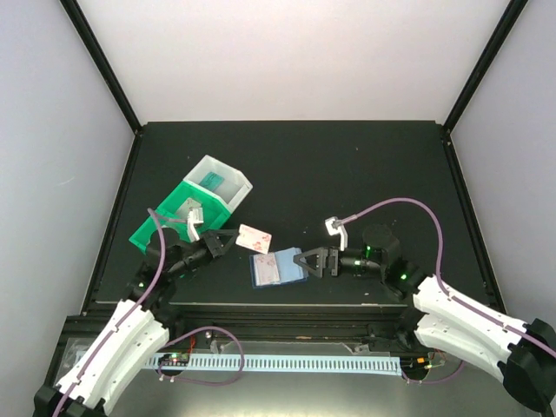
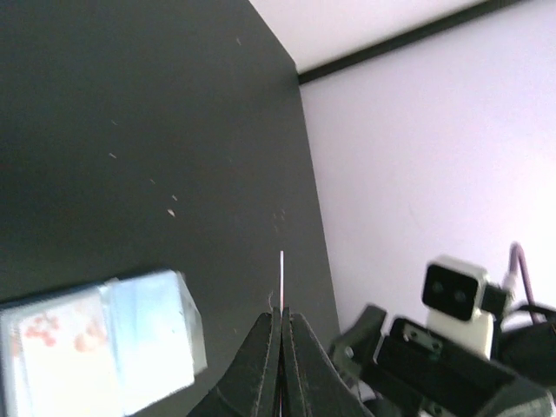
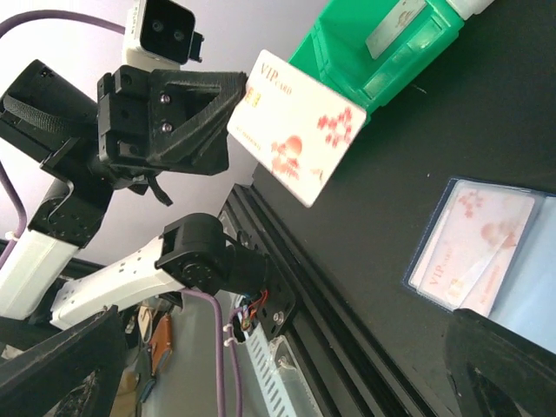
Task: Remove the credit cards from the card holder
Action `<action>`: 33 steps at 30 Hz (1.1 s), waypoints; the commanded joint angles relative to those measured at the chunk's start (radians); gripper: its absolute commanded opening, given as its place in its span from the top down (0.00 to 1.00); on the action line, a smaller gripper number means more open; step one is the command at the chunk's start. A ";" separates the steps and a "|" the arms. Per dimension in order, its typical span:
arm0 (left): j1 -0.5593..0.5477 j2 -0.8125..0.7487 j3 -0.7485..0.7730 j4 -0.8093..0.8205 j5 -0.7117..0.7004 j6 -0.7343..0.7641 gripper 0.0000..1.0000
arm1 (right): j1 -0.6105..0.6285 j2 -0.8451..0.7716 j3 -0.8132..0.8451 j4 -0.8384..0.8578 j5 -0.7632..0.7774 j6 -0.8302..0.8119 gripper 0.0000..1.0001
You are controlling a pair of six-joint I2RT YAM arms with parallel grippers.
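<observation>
The card holder (image 1: pixel 278 268) lies open on the black table, pale blue side up, with pale credit cards (image 3: pixel 473 236) printed with red blossoms still tucked in it. My left gripper (image 1: pixel 232 241) is shut on one corner of another white, red-flowered credit card (image 1: pixel 254 236), held in the air just left of and above the holder. In the left wrist view that card (image 2: pixel 281 276) shows edge-on between the closed jaws (image 2: pixel 282 314); the holder (image 2: pixel 95 347) is at lower left. My right gripper (image 1: pixel 304 261) stands open at the holder's right edge, nothing between its fingers (image 3: pixel 508 365).
A green bin (image 1: pixel 174 221) and a white bin (image 1: pixel 224 181) sit at the back left behind the left arm. A pale card-like thing (image 3: pixel 395 22) lies in the green bin (image 3: pixel 382 61). The table's near rail (image 3: pixel 347 295) runs just below the holder.
</observation>
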 commanded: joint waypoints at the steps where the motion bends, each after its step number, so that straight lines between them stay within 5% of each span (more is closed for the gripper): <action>1: 0.034 -0.038 0.069 -0.078 -0.181 -0.030 0.98 | -0.004 -0.035 0.012 -0.051 0.046 -0.026 0.00; 21: 0.211 -0.065 0.252 -0.253 -0.699 0.086 0.98 | -0.004 -0.162 -0.011 -0.148 0.028 -0.059 0.00; 33: 0.264 -0.027 0.219 -0.203 -0.798 0.115 0.99 | -0.003 -0.225 -0.035 -0.175 0.027 -0.056 0.00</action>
